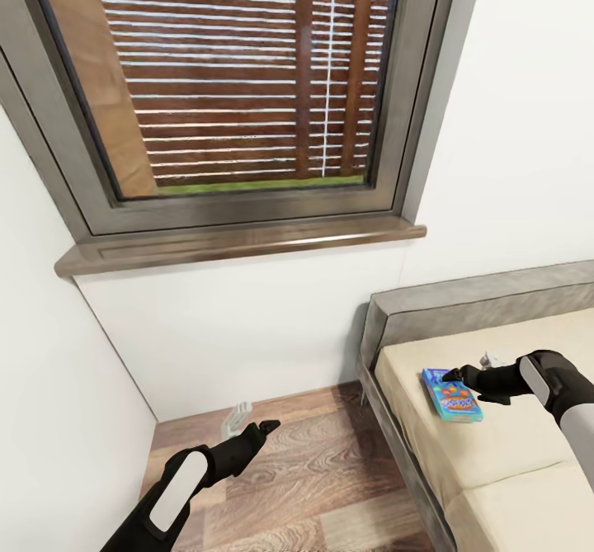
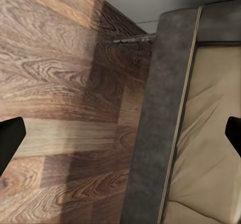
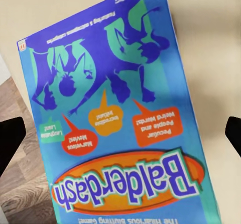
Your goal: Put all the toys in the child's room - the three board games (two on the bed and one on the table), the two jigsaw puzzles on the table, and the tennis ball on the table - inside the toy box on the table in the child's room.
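My right gripper (image 1: pixel 459 373) hangs wide open and empty over the board game (image 1: pixel 451 395), which lies flat on the bed (image 1: pixel 495 453) directly beneath my fingers, its short side running across the gap between them. My left gripper (image 1: pixel 268 428), also open and empty, is well off over the floor (image 1: pixel 313 486). Nothing stands between.

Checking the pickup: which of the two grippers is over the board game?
The right gripper, open above the blue Balderdash board game box on the beige bed; the left gripper hangs over wooden floor.
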Robot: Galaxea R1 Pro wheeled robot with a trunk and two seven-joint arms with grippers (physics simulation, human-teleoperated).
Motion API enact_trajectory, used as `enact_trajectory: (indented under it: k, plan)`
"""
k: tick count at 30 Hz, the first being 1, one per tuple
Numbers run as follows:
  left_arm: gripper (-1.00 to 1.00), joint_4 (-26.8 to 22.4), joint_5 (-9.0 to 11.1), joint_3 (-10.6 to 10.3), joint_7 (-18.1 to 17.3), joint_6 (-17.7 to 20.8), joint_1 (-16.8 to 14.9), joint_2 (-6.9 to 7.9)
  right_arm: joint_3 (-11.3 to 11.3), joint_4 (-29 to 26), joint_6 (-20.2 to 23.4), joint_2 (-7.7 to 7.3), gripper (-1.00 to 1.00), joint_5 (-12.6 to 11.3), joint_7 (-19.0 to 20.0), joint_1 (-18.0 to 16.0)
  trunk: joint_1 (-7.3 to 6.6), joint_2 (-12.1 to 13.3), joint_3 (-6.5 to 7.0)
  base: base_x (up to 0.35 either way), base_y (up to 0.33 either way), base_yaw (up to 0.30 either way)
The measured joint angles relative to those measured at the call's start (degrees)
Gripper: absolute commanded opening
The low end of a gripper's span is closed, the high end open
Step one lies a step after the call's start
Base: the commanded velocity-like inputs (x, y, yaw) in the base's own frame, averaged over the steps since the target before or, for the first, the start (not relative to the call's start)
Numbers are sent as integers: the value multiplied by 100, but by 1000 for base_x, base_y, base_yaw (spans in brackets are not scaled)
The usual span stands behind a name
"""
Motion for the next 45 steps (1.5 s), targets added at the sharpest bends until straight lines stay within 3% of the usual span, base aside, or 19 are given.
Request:
enact_trajectory:
  k: [30,45]
  plan:
    - [100,0,-1,-2,2,-1,0,-3,-22,-9,9,-33,100,-10,0,0,0,0,-52,0,0,2]
    - [100,-1,-2,-2,3,-1,0,-5,-19,-9,10,-23,100,-5,7,0,0,0,-53,0,0,131]
